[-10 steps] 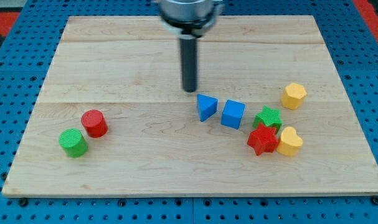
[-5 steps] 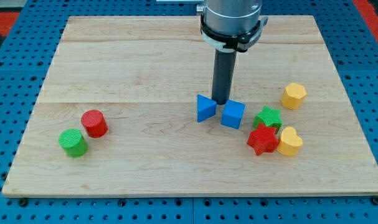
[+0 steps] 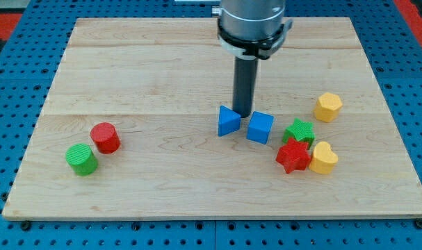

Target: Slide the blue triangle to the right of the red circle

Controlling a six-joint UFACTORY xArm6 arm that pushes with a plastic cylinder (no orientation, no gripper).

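Observation:
The blue triangle (image 3: 229, 121) lies near the middle of the wooden board (image 3: 162, 62). The red circle (image 3: 105, 137) stands far to the view's left of it, with a green circle (image 3: 81, 159) just below-left of that. My tip (image 3: 242, 114) is down on the board just above the gap between the blue triangle and a blue cube (image 3: 260, 128), close against the triangle's upper right edge.
To the view's right of the blue cube sit a green star (image 3: 299, 131), a red star (image 3: 293, 155), a yellow heart (image 3: 325, 157) and a yellow hexagon (image 3: 328, 106). The board's edges border a blue pegboard.
My tip moved right from above the triangle's left to behind the gap between triangle and cube, then slightly left. The blue triangle shifted a little to the view's left.

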